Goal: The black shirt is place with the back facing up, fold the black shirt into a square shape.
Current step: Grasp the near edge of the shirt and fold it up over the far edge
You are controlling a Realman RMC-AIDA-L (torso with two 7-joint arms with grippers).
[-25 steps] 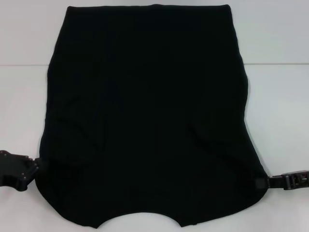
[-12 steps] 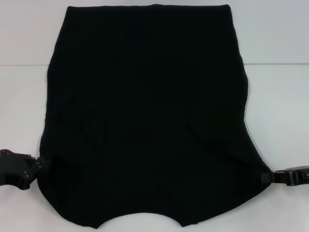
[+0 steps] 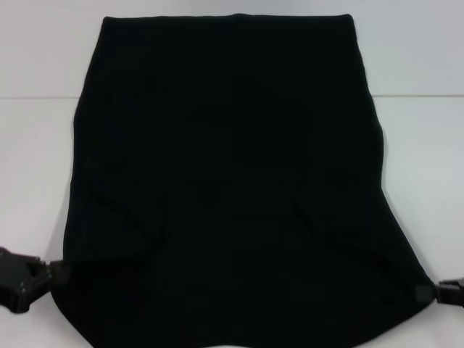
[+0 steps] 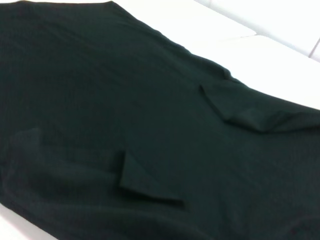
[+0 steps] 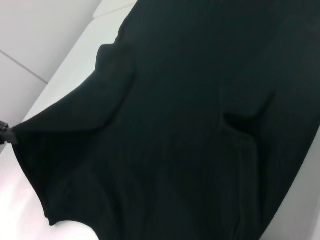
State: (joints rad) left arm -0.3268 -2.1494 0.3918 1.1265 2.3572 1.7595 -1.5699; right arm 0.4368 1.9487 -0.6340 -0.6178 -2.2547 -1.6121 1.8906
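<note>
the black shirt (image 3: 225, 181) is spread on the white table (image 3: 36, 167), its near corners pinched by the left tool (image 3: 56, 274) and right tool (image 3: 426, 293).

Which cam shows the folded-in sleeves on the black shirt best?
Left wrist view: both sleeves lie clearly creased on the black shirt. Right wrist view shows two folds. Head view gives faint creases.

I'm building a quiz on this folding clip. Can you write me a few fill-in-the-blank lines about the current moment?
1. The shirt is coloured ____.
2. The left gripper is at the shirt's near ____ corner.
3. The table under the shirt is coloured ____.
4. The right gripper is at the shirt's near ____ corner.

Missing words: black; left; white; right
</note>
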